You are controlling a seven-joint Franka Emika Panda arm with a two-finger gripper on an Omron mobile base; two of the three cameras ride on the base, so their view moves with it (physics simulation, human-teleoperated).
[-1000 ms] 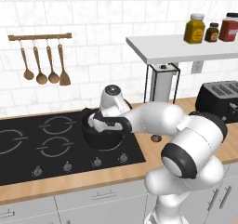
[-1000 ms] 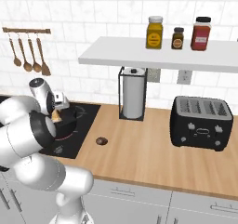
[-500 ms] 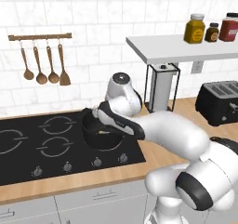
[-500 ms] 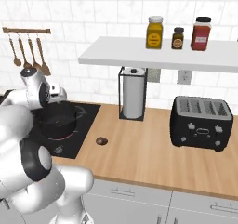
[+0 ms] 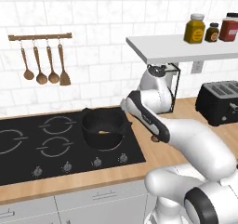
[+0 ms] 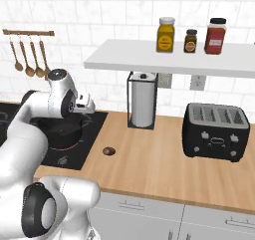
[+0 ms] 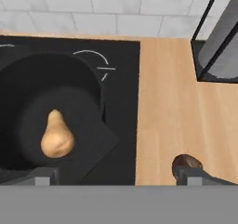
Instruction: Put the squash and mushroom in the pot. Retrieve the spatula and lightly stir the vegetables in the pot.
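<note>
The claw point(image 7: 116, 177) hangs above the right edge of the cooktop point(image 7: 122, 102) with its two dark fingertips point(image 7: 42, 176) spread wide and nothing between them. In the hand view the black pot point(image 7: 28, 79) lies below and to the left of the claw, and the pale tan squash point(image 7: 56, 137) rests on the pot's floor, close by the left fingertip and a little ahead of it. The brown mushroom point(image 7: 186, 163) sits on the wooden worktop point(image 7: 172, 107), just at the right fingertip, outside the pot and apart from the cooktop edge. Ahead of the claw and to its right stands the black wire paper towel holder point(image 7: 214, 42) against the tiled wall. From the left base view the pot point(image 5: 103, 125) sits on the right front burner with the squash point(image 5: 104, 132) showing inside, and the arm's wrist is raised just right of it. From the right base view the mushroom point(image 6: 109, 151) lies on the worktop point(image 6: 164, 164) beside the cooktop, below and right of the hand. Well away to the left of the claw, wooden utensils point(image 5: 46, 65) hang from a wall rail.
</note>
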